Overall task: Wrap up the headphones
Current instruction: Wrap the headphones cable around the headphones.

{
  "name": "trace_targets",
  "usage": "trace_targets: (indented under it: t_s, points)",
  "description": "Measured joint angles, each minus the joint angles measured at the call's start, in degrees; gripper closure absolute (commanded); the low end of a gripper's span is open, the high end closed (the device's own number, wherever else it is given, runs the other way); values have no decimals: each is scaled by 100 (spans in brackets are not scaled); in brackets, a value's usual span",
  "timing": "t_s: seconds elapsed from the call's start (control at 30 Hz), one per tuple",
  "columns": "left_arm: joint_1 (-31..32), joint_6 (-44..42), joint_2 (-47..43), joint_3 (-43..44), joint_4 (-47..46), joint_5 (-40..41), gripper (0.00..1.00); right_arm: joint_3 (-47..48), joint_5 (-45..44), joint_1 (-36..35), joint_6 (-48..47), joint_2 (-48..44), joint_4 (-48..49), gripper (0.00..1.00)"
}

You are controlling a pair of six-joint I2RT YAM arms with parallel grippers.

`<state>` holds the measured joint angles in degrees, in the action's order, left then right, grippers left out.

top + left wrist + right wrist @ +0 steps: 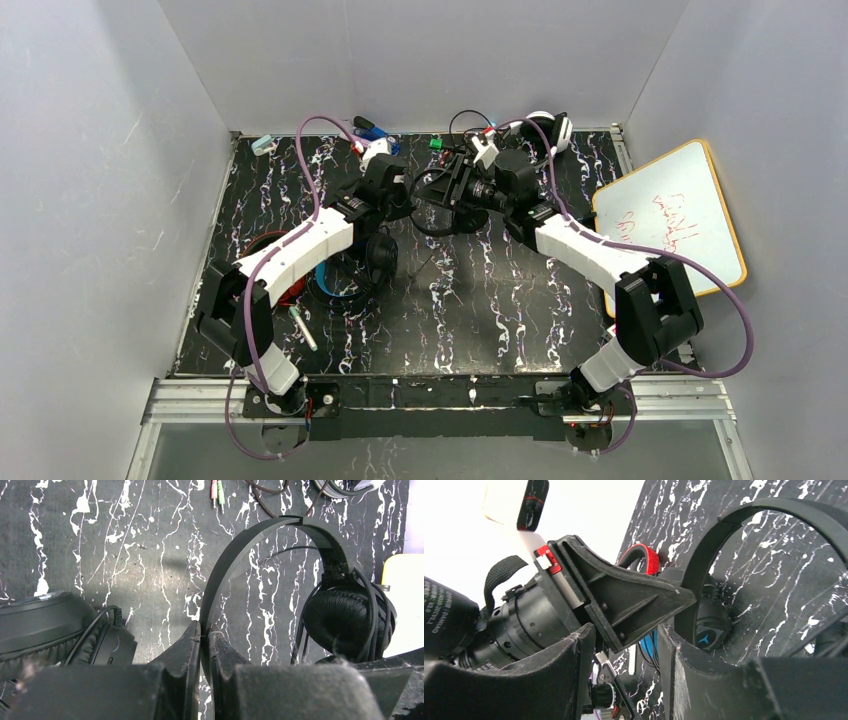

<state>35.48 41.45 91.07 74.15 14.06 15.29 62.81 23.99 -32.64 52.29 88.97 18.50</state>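
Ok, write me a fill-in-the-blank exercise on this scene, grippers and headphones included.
1. The left gripper is shut on the ____ of the black headphones.
2. The jaws of the right gripper stand ____.
3. The two plugs on the table are pink and ____.
4. The whiteboard sits at the table's ____ edge.

Missing words: headband; open; green; right.
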Motion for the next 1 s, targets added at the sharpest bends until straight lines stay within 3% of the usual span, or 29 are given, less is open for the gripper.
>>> trace_targets:
  t_s: [0.33, 0.67, 0.83, 1.0]
  points:
    - [15, 140, 0, 133, 546, -31, 100, 271, -46, -2, -1005, -39, -702, 42]
    - [15, 66, 0, 236, 636, -17, 100, 356, -28, 44, -2852, -1104, -1309, 35]
    - [15, -37, 0, 522, 758, -13, 100, 417, 66, 605, -3303, -1521, -1582, 36]
    - [15, -111, -83, 846, 957, -2, 100, 166, 59, 1346, -3456, -1937, -1547, 43]
